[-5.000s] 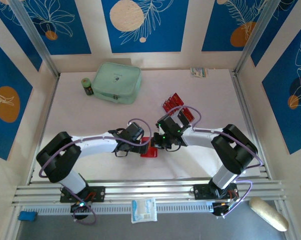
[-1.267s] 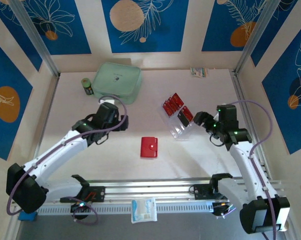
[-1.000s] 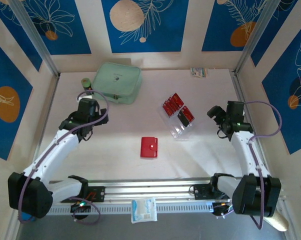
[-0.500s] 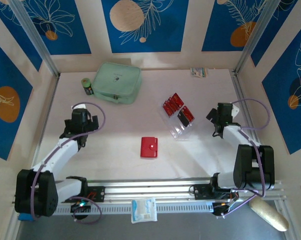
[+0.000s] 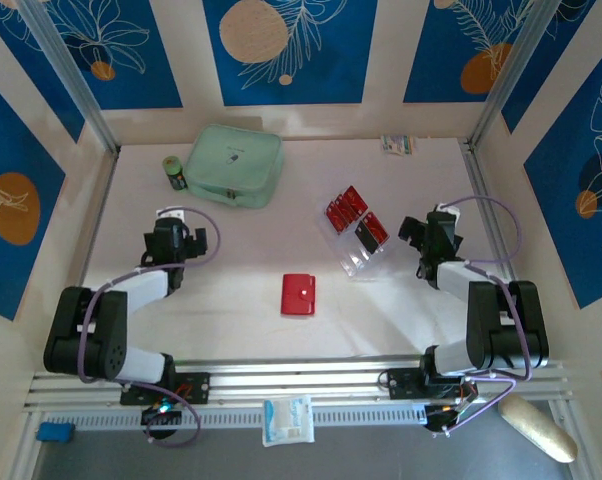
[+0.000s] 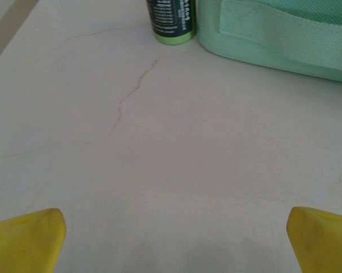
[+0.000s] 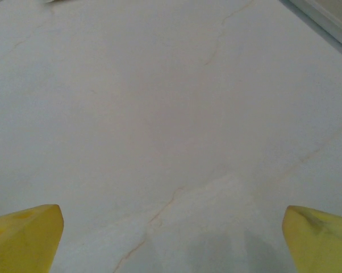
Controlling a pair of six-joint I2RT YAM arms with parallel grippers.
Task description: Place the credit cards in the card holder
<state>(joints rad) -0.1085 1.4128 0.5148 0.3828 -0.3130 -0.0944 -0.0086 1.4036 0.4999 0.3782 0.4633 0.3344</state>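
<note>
Left hand [image 5: 172,216] and right hand [image 5: 417,228] are both spread wide, holding nothing. The closed red card holder [image 5: 299,295] lies mid-table [image 5: 231,265], and the credit cards [image 5: 347,208] sit in the clear tray [image 5: 353,262] just to the right of it and farther back.

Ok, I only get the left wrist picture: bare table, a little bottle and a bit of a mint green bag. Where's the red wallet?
Observer: The card holder lies closed near the middle of the table.
Kid: And the cards?
Observer: The credit cards are standing in a clear tray, to the right of the card holder and farther back.
Kid: Is the other hand holding something?
Observer: No. The right gripper is open with nothing between its fingers, above bare table to the right of the tray.
</note>
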